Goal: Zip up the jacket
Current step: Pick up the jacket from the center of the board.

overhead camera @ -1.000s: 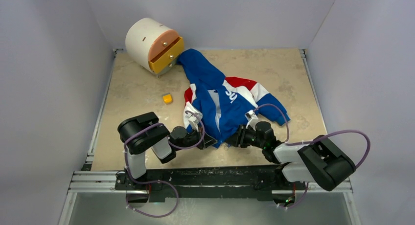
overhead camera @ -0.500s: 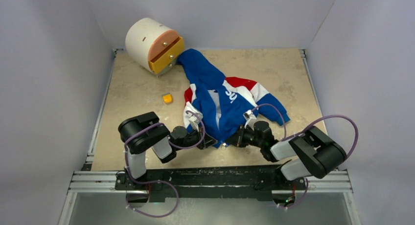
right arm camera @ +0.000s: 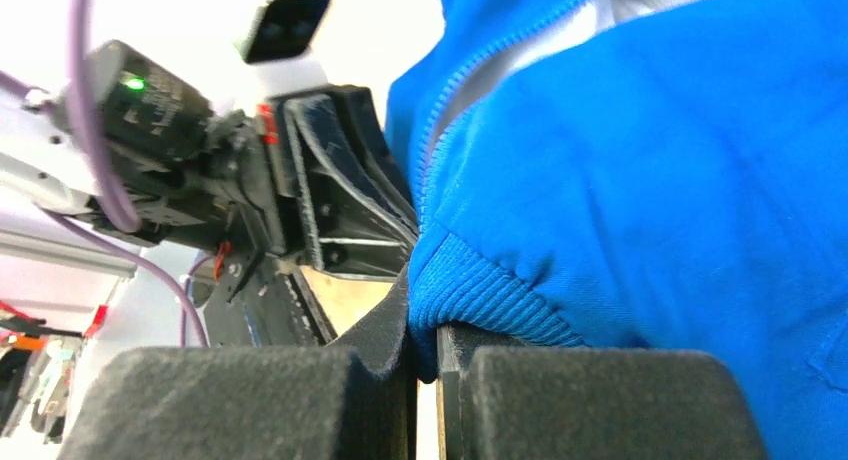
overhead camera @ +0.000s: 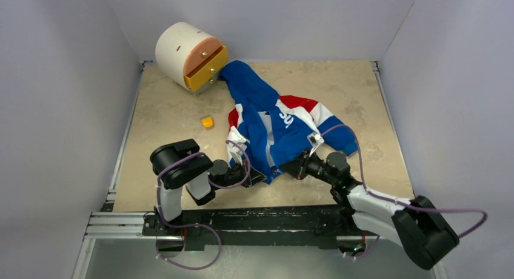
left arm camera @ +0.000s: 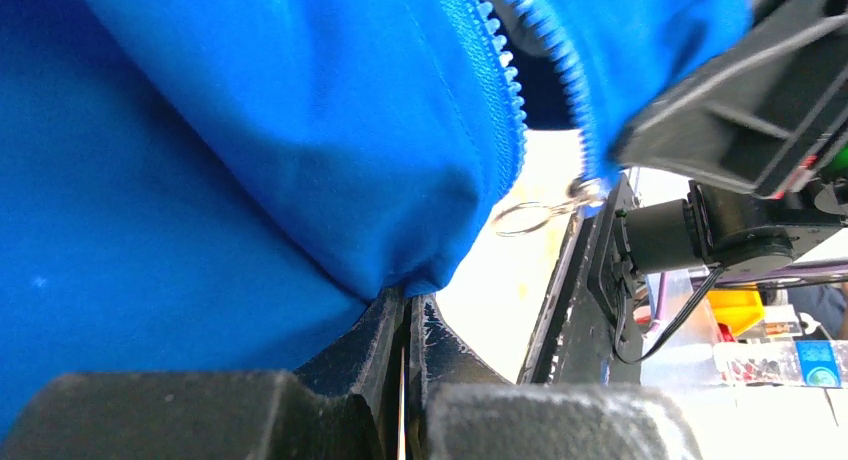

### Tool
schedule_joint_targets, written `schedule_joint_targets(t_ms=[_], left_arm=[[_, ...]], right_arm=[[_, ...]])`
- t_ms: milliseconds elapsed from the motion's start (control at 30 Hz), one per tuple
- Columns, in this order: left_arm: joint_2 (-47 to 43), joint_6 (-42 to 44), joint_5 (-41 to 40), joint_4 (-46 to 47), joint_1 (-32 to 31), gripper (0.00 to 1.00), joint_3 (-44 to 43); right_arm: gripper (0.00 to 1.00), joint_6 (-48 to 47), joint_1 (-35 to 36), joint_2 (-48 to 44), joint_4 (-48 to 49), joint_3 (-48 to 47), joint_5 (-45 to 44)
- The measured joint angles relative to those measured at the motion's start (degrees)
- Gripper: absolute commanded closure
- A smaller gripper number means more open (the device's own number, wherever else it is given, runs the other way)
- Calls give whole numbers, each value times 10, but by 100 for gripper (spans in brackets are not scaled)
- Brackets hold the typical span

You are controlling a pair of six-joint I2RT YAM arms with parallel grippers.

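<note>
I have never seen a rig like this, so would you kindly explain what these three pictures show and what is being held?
These are two robot arms bolted side by side. The wide picture looks down from above and behind: the left arm, the right arm, a blue jacket on the table, a small yellow block and a white drum with a yellow drawer. The other two pictures come from cameras on each wrist. Each arm's jaws are shut on the jacket's bottom edge, either side of the open zipper.
</note>
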State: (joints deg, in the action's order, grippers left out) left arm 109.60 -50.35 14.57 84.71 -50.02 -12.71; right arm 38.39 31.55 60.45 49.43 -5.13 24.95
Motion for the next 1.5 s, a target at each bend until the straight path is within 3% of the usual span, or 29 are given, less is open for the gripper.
schedule_joint_targets(t_ms=[233, 433, 1100, 1500], left_arm=[[-10, -10, -5, 1, 0, 100, 5], [-104, 15, -14, 2, 0, 100, 12], [-222, 66, -18, 3, 0, 100, -8], [-228, 75, -13, 4, 0, 100, -11]], right_arm=[[100, -18, 0, -122, -66, 0, 17], [100, -21, 0, -190, -109, -1, 34], [100, -6, 0, -238, -119, -55, 56], [100, 26, 0, -264, -123, -54, 16]])
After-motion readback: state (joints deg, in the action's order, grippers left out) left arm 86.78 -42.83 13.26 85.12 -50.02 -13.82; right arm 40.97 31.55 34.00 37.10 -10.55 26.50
